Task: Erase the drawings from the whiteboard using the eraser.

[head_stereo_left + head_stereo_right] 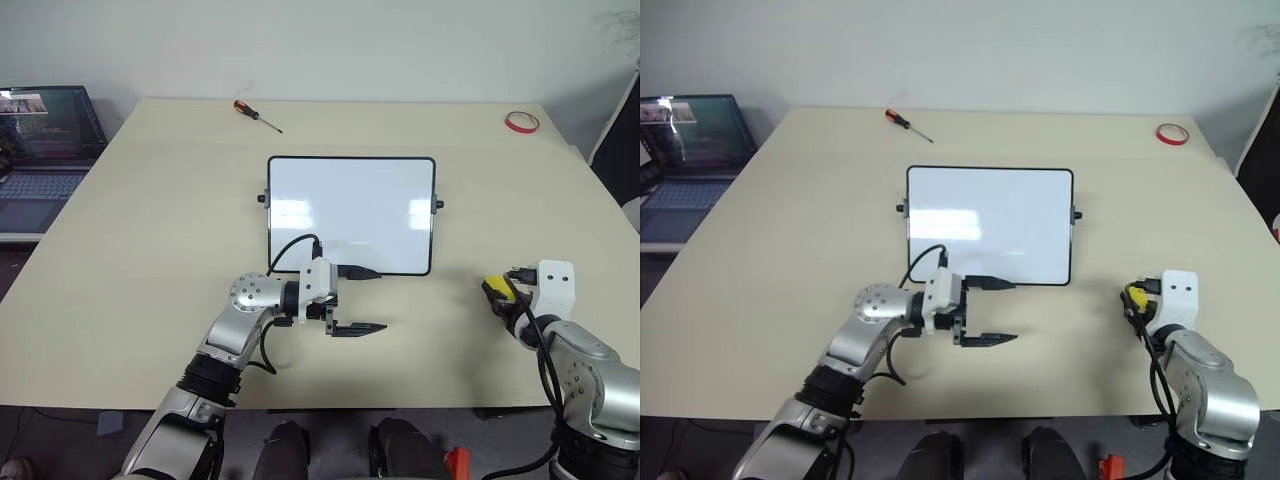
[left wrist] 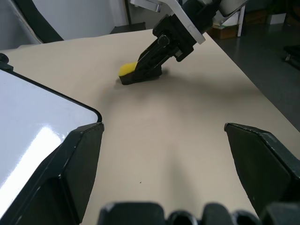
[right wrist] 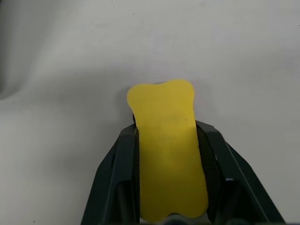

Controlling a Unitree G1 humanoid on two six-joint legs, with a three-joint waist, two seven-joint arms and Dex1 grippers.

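Head views: a whiteboard [image 1: 350,215] lies flat at the centre of a pale table [image 1: 150,260], its surface blank white with window glare. From the board, a red-handled screwdriver [image 1: 256,113] lies at about 11 o'clock near the far edge, a red tape ring [image 1: 521,122] at 2 o'clock, and a laptop [image 1: 45,150] off the table at 9 o'clock. The left gripper [image 1: 362,300] sits at the board's 6 o'clock, pointing toward 3 o'clock, fingers spread apart with nothing between them. The right gripper [image 1: 497,294] is at 4 o'clock, clamped on the yellow eraser [image 1: 493,288].

Left wrist view: the two left fingers [image 2: 70,173] stand wide apart; beyond them the right gripper holds the eraser away from the board.

Right wrist view: both fingers press the eraser's long sides.
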